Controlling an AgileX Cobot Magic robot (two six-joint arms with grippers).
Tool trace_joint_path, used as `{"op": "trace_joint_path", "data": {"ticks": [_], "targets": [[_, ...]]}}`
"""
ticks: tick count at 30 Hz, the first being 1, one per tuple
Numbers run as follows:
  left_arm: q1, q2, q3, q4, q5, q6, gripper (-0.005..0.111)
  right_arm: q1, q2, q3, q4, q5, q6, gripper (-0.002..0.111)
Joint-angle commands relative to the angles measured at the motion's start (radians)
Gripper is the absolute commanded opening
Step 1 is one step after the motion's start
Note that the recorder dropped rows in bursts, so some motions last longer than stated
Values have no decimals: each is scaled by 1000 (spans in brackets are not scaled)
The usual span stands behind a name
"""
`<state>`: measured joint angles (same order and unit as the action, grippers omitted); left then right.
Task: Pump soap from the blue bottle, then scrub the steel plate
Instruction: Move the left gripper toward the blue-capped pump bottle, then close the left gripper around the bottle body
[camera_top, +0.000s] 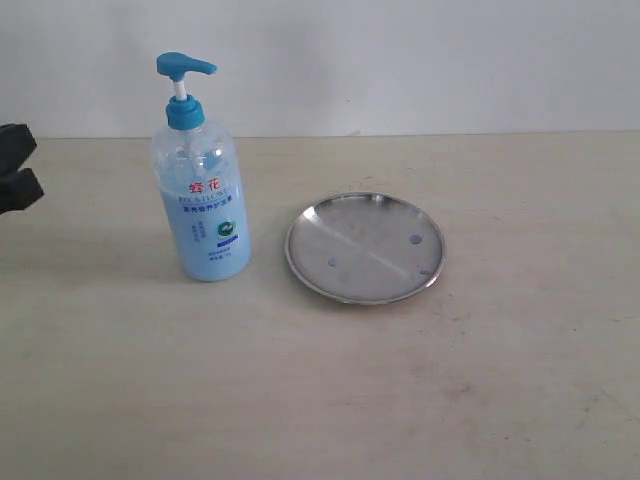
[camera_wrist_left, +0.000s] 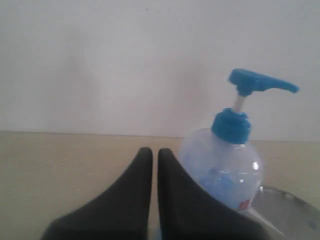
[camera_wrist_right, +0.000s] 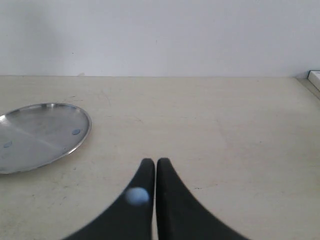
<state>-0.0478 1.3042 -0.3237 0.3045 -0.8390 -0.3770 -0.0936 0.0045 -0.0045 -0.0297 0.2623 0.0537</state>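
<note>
The blue bottle (camera_top: 200, 180) stands upright on the table left of centre, with pale blue soap (camera_top: 210, 245) inside and its blue pump head (camera_top: 183, 67) raised. The steel plate (camera_top: 365, 247) lies to its right, with a few small dark spots. My left gripper (camera_top: 18, 170) is at the far left edge, well apart from the bottle; in its wrist view the gripper (camera_wrist_left: 155, 152) is shut and empty, the bottle (camera_wrist_left: 225, 165) beyond it. My right gripper (camera_wrist_right: 155, 162) is shut and empty, with the plate (camera_wrist_right: 40, 132) off to one side; it is out of the exterior view.
A pale wooden table (camera_top: 320, 390) runs back to a white wall (camera_top: 400, 60). A pale bluish blob (camera_wrist_right: 136, 196) shows on one right finger. A white object's edge (camera_wrist_right: 315, 77) sits at the table's far corner in the right wrist view.
</note>
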Motion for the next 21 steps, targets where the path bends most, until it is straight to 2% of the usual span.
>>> {"op": "trace_joint_path", "data": {"ticks": [1, 3, 7, 9, 11, 12, 15, 16, 21], "targets": [[-3, 246, 14, 70, -285, 133, 4, -5, -5, 4, -5, -4, -4, 0], [-3, 352, 14, 218, -348, 173, 4, -5, -5, 4, -5, -4, -4, 0], [-3, 488, 0, 219, -382, 218, 4, -5, -5, 4, -5, -4, -4, 0], [-3, 540, -28, 286, -382, 294, 10, -5, -5, 4, -5, -4, -4, 0], [-3, 579, -67, 354, -382, 284, 35, -5, -5, 4, -5, -4, -4, 0], [-3, 591, -86, 378, -382, 243, 52, -5, -5, 4, -5, -4, -4, 0], [-3, 619, -134, 383, -382, 183, 96, -5, -5, 4, -5, -4, -4, 0], [-3, 630, -153, 383, -382, 183, 107, -5, -5, 4, -5, -4, -4, 0], [-3, 692, -235, 395, -382, 176, 109, -5, -5, 4, -5, -4, -4, 0]]}}
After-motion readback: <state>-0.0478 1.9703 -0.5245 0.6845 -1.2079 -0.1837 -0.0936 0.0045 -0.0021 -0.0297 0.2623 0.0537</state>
